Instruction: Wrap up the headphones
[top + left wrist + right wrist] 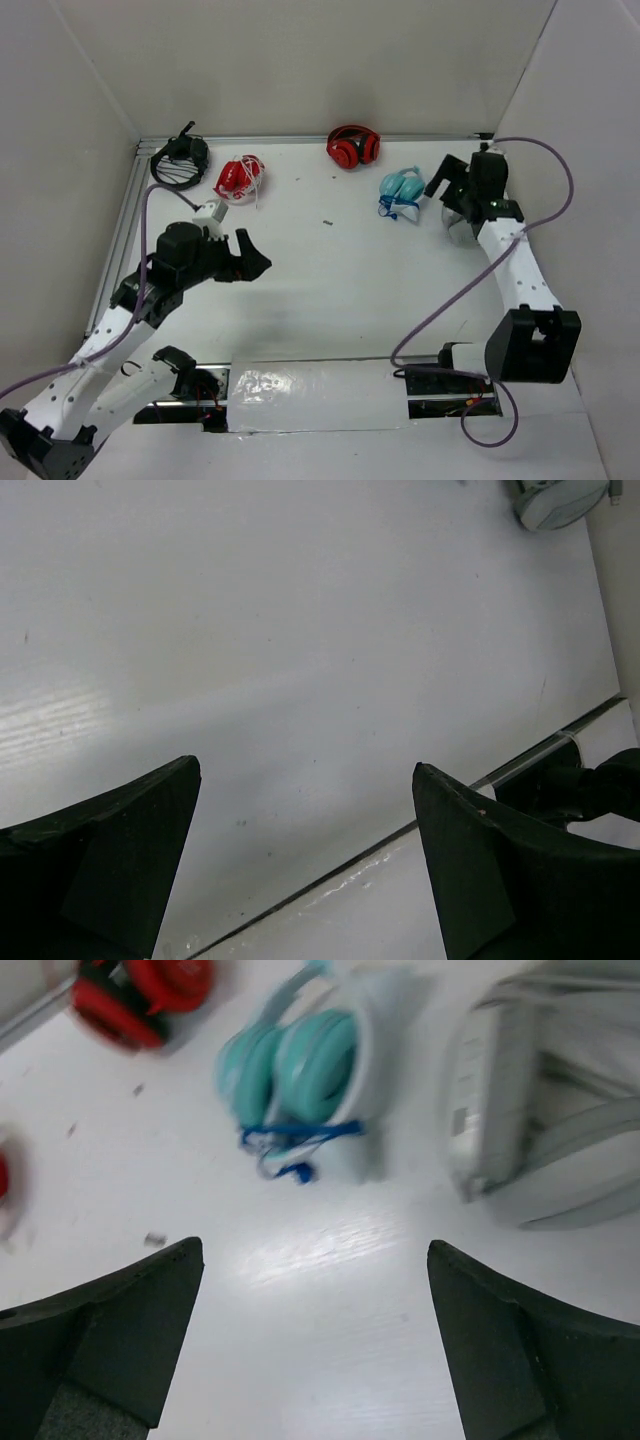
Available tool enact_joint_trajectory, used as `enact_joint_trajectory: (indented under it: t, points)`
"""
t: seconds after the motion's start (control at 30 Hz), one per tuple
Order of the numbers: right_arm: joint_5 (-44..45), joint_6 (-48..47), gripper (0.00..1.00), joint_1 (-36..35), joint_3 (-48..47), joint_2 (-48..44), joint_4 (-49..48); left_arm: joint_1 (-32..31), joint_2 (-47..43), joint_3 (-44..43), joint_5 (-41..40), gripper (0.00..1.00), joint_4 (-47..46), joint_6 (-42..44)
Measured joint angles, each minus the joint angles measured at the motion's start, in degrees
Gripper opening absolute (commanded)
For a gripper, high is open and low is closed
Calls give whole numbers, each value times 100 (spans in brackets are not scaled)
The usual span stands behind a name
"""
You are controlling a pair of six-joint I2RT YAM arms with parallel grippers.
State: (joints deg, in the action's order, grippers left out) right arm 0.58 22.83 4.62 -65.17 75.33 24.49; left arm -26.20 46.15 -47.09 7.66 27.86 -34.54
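Observation:
The headphones (455,226) are large and white-grey. They lie at the right of the table, mostly hidden under my right arm in the top view. In the right wrist view they (545,1130) fill the upper right, blurred. The plug end of their cable is visible in the left wrist view. My right gripper (448,185) hovers just above and left of them, open, and nothing sits between its fingers (315,1250). My left gripper (257,258) is open over bare table at the middle left, far from them. Its wrist view shows an earcup of the headphones (555,500) in the top right corner, beyond the left gripper (307,770).
Light-blue headphones (400,192) with a blue cable lie just left of my right gripper, also in its wrist view (300,1070). Red headphones (352,147) sit at the back wall. A red-and-white pair (240,178) and a black pair (180,160) lie at the back left.

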Motion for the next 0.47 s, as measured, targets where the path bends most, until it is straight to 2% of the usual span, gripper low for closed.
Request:
enact_joint_trajectory:
  t: [0.1, 0.23, 0.47]
  points:
    - [-127, -2, 100, -693, 533, -433, -433, -122, -516, 205, -223, 99, 216, -240]
    - [-151, 26, 100, -1720, 1137, -992, -973, -354, -704, 256, -485, 99, 448, -575]
    - [188, 90, 100, -2363, 1600, -1493, -1436, -693, -470, 229, -898, 99, 804, -953]
